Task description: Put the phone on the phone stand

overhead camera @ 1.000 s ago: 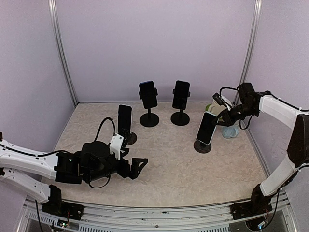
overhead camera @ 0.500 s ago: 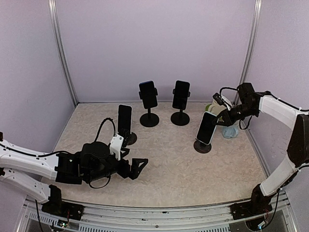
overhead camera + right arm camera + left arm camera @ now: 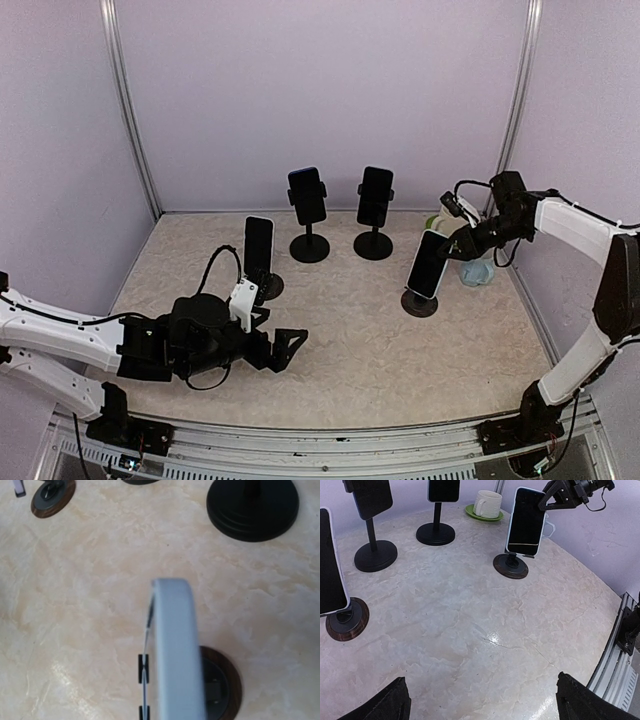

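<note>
The phone (image 3: 428,264), pale-backed with a dark screen, leans upright on the phone stand, whose round brown base (image 3: 420,304) sits right of centre. The left wrist view shows the phone (image 3: 525,522) above that base (image 3: 511,566). My right gripper (image 3: 462,238) is at the phone's top right corner, and its jaw gap cannot be made out. In the right wrist view the blurred top edge of the phone (image 3: 175,650) and the base (image 3: 222,680) show. My left gripper (image 3: 285,345) is held above the table at the front left, open and empty (image 3: 487,705).
Another phone (image 3: 259,250) stands on a brown-based stand at the left. Two more phones (image 3: 307,195) (image 3: 375,196) sit on black pole stands at the back. A white cup on a green saucer (image 3: 487,503) and a pale mug (image 3: 478,270) are behind the right stand.
The right arm has shifted very slightly at the phone's top. The phone stays on its stand. The left arm has not moved.
</note>
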Robot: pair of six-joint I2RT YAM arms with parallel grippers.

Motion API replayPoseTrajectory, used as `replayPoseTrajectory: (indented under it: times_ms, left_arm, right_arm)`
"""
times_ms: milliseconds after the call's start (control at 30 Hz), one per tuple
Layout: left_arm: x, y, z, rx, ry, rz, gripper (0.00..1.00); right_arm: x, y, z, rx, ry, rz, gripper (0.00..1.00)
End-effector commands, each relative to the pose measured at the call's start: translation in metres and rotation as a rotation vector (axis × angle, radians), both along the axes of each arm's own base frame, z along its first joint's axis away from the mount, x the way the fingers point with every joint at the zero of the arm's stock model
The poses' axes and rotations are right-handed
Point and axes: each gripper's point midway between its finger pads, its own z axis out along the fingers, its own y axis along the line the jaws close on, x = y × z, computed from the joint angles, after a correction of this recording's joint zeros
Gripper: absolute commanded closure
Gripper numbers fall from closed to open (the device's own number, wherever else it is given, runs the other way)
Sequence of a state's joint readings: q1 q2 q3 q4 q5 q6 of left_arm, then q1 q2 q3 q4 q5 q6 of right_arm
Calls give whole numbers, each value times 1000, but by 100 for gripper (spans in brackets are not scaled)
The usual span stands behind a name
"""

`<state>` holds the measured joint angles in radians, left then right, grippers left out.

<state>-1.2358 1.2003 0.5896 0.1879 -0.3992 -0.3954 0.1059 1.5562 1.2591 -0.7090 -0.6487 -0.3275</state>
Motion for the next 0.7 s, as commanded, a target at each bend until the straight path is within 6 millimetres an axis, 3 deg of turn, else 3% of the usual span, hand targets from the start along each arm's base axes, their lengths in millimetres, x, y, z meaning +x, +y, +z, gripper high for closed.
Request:
replayPoseTrajectory:
  times_ms: [0, 333, 400, 433, 467, 667]
  left_arm:
    - [1, 1, -3, -8, -1, -1, 1]
    - [2, 3, -1, -12, -5, 2, 1]
    - [3, 3, -1, -12, -5, 5, 1]
    - [2, 3, -1, -14, -5, 3, 1]
    - [2, 3, 0, -14, -5, 3, 1]
    - [3, 4, 0, -19, -4, 6, 1]
  right_arm:
    - [10, -3, 3, 7, -11, -16, 68]
    - [16, -9, -1, -24, -5, -56, 62]
    - [18, -10, -2, -31, -1, -64, 48]
    - [19, -11, -3, -34, 0, -70, 10]
    - [19, -11, -4, -36, 3, -73, 1]
    - [23, -12, 5, -38, -19, -85, 0]
